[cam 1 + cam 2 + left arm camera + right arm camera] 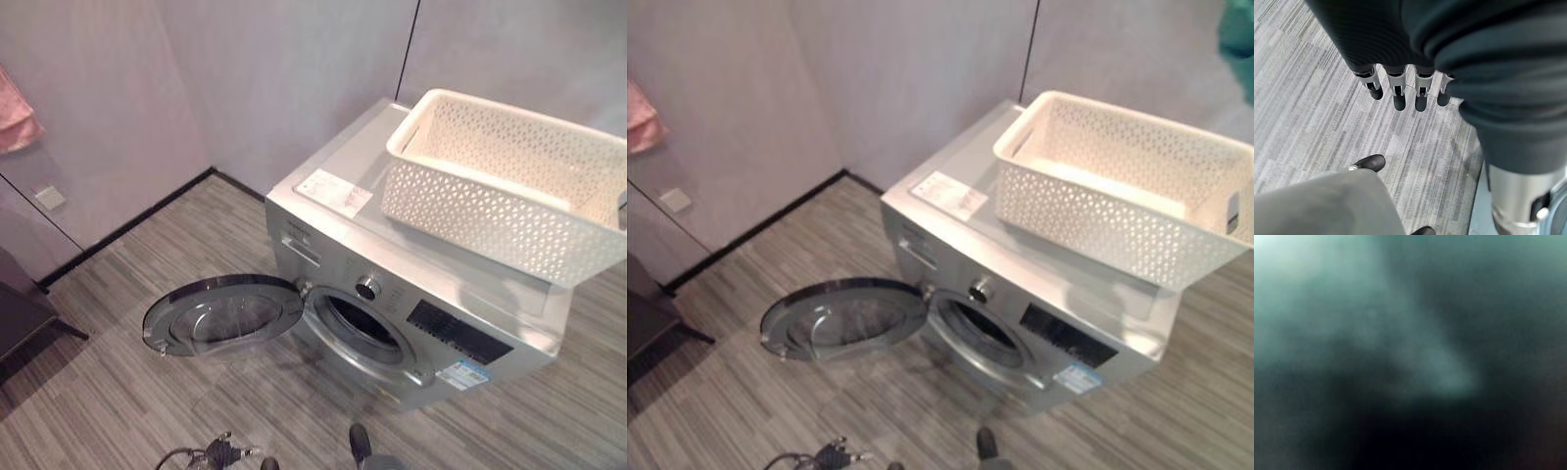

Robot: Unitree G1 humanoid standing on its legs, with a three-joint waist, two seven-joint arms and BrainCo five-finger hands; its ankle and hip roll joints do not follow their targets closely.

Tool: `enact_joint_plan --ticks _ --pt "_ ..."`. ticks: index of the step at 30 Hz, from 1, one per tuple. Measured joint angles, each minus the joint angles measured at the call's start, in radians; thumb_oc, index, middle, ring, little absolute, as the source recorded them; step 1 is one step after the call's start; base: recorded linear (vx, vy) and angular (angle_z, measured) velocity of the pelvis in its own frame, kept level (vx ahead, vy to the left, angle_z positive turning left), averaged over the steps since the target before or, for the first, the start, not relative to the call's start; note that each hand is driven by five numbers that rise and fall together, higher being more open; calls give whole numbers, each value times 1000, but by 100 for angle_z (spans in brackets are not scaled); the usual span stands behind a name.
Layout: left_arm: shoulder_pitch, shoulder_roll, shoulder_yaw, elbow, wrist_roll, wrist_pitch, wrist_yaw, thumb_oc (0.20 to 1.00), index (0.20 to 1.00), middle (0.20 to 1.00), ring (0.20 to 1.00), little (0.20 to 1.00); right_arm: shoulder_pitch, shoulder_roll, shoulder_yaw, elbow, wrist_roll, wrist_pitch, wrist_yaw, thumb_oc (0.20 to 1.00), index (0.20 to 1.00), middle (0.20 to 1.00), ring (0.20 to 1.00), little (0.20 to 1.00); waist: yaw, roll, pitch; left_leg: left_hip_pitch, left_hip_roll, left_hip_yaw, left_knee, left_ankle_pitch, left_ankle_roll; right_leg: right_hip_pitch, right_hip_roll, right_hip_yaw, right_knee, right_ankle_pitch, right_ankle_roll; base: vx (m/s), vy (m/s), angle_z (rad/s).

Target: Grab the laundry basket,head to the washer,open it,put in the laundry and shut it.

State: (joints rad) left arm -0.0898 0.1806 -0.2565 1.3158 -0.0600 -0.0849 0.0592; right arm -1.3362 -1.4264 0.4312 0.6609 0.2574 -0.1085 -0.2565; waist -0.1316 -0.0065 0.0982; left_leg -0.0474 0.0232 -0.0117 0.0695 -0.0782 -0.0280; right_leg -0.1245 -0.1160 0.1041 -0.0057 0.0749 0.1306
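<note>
The white laundry basket is seen resting on top of the silver washer, overhanging its right edge. The washer door is swung fully open. The left hand is held with fingers straight above the floor. Teal cloth is glimpsed above the basket; the right hand's state cannot be told.

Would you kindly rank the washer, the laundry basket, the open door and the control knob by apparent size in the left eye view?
1. Washer, largest.
2. Laundry basket on top of it.
3. Open door, swung out over the floor.
4. Control knob, by far the smallest.
</note>
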Motion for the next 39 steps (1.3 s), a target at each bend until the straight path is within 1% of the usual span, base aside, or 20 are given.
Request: enact_joint_plan --ticks 4,5,6,7,10,11,14,15,17,18,20,22,24,25,27,29,31,34,38,39 --pt "-7 -8 10 -19 11 -1 3 1000 1000 1000 1000 1000 279 -10 -277 -204 -77 -5 -41 200 200 200 200 200 -32 -12 23 -4 -55 55 34 -27 35 -32 -49 58 32 -9 33 -83 134 -30" --pt "2 -8 12 -32 32 -1 3 1000 1000 1000 1000 1000 428 -14 -409 -278 -107 -7 -57 200 200 200 200 200 -49 -16 27 -10 -68 58 48 -35 47 -28 -68 59 32 -12 44 -105 112 -11" --pt "4 -1 18 -49 44 -2 2 1000 1000 1000 1000 1000 700 -10 -636 -371 -146 2 -83 200 200 200 200 200 -69 -23 37 3 -89 73 62 -45 62 -20 -81 51 39 13 62 -177 156 -5" --pt "2 4 32 -57 56 -2 2 1000 1000 1000 1000 1000 885 24 -792 -452 -179 2 -94 200 200 200 200 200 -75 -22 40 12 -86 75 59 -46 65 -20 -77 24 46 30 55 -142 80 -17" --pt "43 24 46 -82 79 1 0 1000 1000 1000 1000 1000 1218 154 -1010 -604 -284 -3 -125 200 200 200 200 200 -81 -18 59 44 -61 134 58 -69 90 -21 -54 -88 37 117 23 -197 77 -87" --pt "49 27 76 -81 79 0 0 1000 1000 1000 1000 1000 1294 219 -1067 -633 -306 -4 -133 200 200 200 200 200 -87 -19 64 55 -60 137 36 -64 92 -30 -63 -129 59 114 21 -190 38 -47" --pt "49 32 55 -86 80 2 0 1000 1000 1000 1000 1000 1434 308 -1175 -640 -335 31 -141 200 200 200 200 200 -107 0 64 78 -50 189 3 -43 112 -60 -57 -147 170 35 11 -141 5 -45" --pt "67 28 85 -95 80 -6 0 1000 1000 1000 1000 1000 1517 423 -1270 -686 -366 33 -154 200 200 200 200 200 -81 26 49 88 -21 228 -43 -25 106 -121 -54 -190 369 -56 0 -67 -39 -71" --pt "83 33 108 -81 81 1 -1 1000 1000 1000 1000 1000 1561 470 -1294 -702 -400 39 -157 200 200 200 200 200 -80 43 37 88 -11 260 -49 -16 106 -93 -86 -202 393 -99 34 -38 -24 -66" --pt "90 33 129 -81 80 1 0 1000 1000 1000 1000 1000 1587 508 -1300 -710 -423 40 -157 200 200 200 200 200 -79 40 35 84 -5 273 -49 -17 106 -73 -105 -202 394 -116 49 -36 -36 -47" --pt "101 55 114 -81 81 3 1 1000 1000 1000 1000 1000 1603 562 -1289 -727 -436 49 -154 200 200 200 200 200 -86 26 25 81 -6 283 -54 -12 82 26 -119 -193 231 -72 62 -60 -92 -55" --pt "93 41 157 -81 80 2 1 1000 1000 1000 1000 1000 1586 658 -1198 -726 -481 54 -152 200 200 200 200 200 -53 4 2 88 10 341 -76 -2 64 36 -85 -254 133 -63 55 -47 -68 -83" --pt "91 29 156 -80 80 1 2 1000 1000 1000 1000 1000 1586 692 -1100 -711 -508 68 -144 200 200 200 200 200 -51 6 -5 97 18 364 -90 8 51 45 -68 -249 94 -56 44 -22 -89 -52" --pt "82 8 155 -88 79 0 1 1000 1000 1000 1000 1000 1607 718 -1029 -697 -512 81 -124 200 200 200 200 200 -53 25 -19 104 28 379 -113 23 40 36 -61 -243 87 -57 27 -16 -136 -38" --pt "85 3 156 -81 79 0 2 1000 1000 1000 1000 1000 1618 780 -986 -680 -515 90 -102 200 200 200 200 200 -47 18 -48 105 28 385 -119 27 31 38 -54 -235 66 -66 11 -40 -129 -23" --pt "102 7 156 -79 72 0 5 1000 1000 1000 1000 1000 1629 909 -858 -651 -492 94 -68 200 200 200 200 200 -43 14 -87 111 37 408 -126 33 19 36 -31 -217 26 -54 0 -95 -160 -35" --pt "110 9 156 -84 66 0 9 1000 1000 1000 1000 1000 1635 932 -682 -648 -465 93 -13 200 200 200 200 200 -33 12 -92 104 53 439 -135 37 14 34 -25 -202 -31 -36 1 -37 -140 -53" --pt "97 11 148 -91 65 -2 16 1000 1000 1000 1000 1000 1665 956 -587 -650 -435 83 53 200 200 200 200 200 -16 10 -95 99 52 434 -161 59 6 36 -24 -207 -66 -4 1 -12 -105 -4" --pt "147 78 -51 -387 112 -27 55 1000 1000 1000 1000 1000 1708 952 -436 -642 -366 63 158 200 200 200 200 200 13 -1 -84 93 56 397 -159 76 2 65 -23 -252 -82 16 -4 -12 -134 26" --pt "150 152 -176 -545 164 -57 62 1000 1000 1000 1000 1000 1707 960 -362 -634 -307 55 191 200 200 200 200 200 20 -10 -75 91 60 377 -160 78 0 75 -22 -269 -89 14 -8 9 -45 39"
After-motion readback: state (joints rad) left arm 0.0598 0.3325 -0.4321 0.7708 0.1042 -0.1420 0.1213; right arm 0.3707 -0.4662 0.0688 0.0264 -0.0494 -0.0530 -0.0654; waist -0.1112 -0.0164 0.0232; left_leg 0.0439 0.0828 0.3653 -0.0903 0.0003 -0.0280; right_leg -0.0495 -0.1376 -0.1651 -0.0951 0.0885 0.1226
